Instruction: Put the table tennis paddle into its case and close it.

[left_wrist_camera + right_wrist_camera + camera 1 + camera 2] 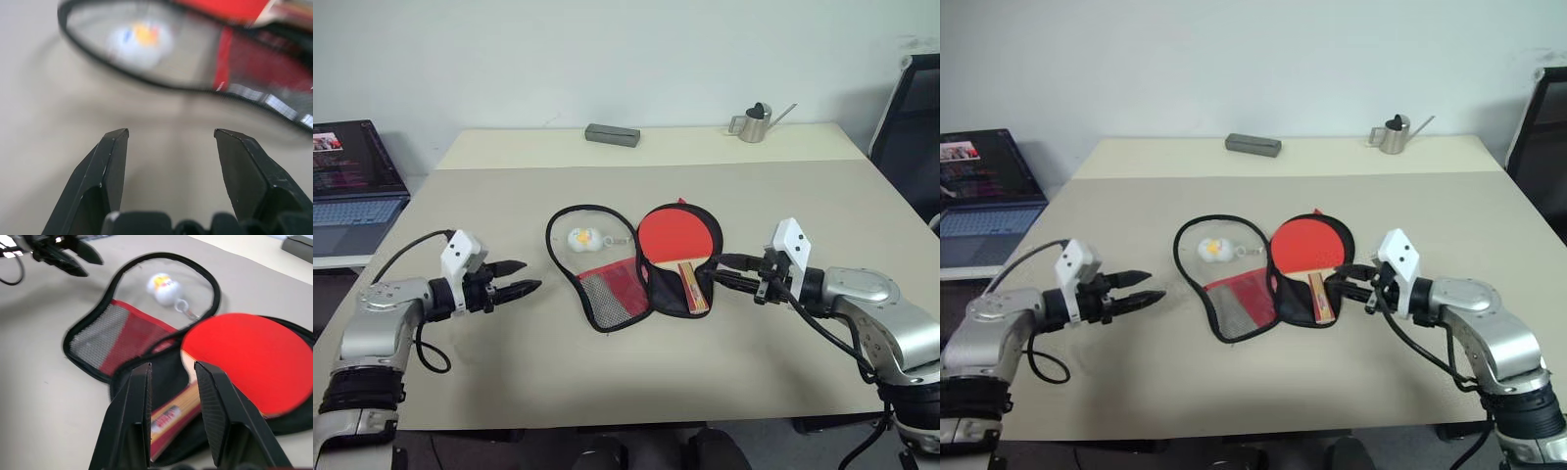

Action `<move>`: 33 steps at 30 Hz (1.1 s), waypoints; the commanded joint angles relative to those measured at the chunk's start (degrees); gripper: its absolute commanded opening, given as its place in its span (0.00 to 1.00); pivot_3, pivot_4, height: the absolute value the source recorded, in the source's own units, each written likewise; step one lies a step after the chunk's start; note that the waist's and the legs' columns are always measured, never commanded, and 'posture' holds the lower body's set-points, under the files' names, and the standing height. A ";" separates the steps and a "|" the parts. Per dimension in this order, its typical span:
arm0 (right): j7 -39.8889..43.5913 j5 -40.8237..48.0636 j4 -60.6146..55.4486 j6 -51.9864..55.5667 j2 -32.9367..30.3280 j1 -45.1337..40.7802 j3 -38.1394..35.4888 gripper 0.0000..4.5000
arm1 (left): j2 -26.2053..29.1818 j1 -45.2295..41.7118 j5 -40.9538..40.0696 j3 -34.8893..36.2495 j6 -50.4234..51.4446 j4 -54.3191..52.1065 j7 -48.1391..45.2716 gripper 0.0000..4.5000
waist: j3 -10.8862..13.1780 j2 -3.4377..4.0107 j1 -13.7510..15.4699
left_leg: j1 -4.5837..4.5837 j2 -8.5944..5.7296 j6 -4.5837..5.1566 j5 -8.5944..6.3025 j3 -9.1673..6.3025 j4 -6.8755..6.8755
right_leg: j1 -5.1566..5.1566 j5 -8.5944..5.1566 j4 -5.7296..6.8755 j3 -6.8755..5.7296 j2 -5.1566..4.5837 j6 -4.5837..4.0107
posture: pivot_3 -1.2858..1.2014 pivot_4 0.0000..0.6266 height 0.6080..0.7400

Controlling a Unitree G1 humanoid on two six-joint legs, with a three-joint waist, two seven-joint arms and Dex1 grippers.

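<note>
The case lies unzipped and spread flat in the middle of the table, its left flap showing a clear window and a red mesh pocket. A small white-yellow plush charm rests on that flap. The table tennis paddle lies red face up in the right, black-lined half, handle toward me. My left gripper hovers open to the left of the case, clear of it. My right gripper is open just right of the paddle's handle, holding nothing.
A laptop sits on a side surface to the left. A grey oblong box and a small metal watering can stand at the table's far edge. A black chair is at the far right.
</note>
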 commanded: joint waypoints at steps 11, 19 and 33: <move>-0.89 1.25 -2.75 -0.33 -0.59 -0.02 -1.80 0.33 | -9.45 -13.08 5.55 -3.71 -9.24 14.93 2.85 0.68 | -0.09 -0.19 0.08 | -0.04 -0.05 -0.07 0.04 -0.01 0.05 | 0.01 0.01 0.01 -0.04 -0.04 0.01 | 0.52 0.24 1.00; 2.45 3.78 -4.87 1.18 -3.83 3.16 -2.74 0.33 | -13.40 -18.49 7.71 -5.76 -12.55 20.45 1.99 0.68 | -0.14 -0.29 0.04 | -0.05 -0.05 -0.07 0.04 0.00 0.06 | 0.01 0.01 0.00 -0.05 -0.03 0.01 | 0.52 0.24 1.00; 4.49 6.28 -3.49 1.67 -10.91 13.82 -14.26 0.33 | -17.88 -25.17 4.53 -7.35 -8.13 9.98 -5.05 0.68 | -0.13 -0.38 0.14 | -0.27 -0.05 -0.06 0.04 -0.05 0.26 | 0.01 0.02 0.00 -0.15 -0.03 0.04 | 0.52 0.24 1.00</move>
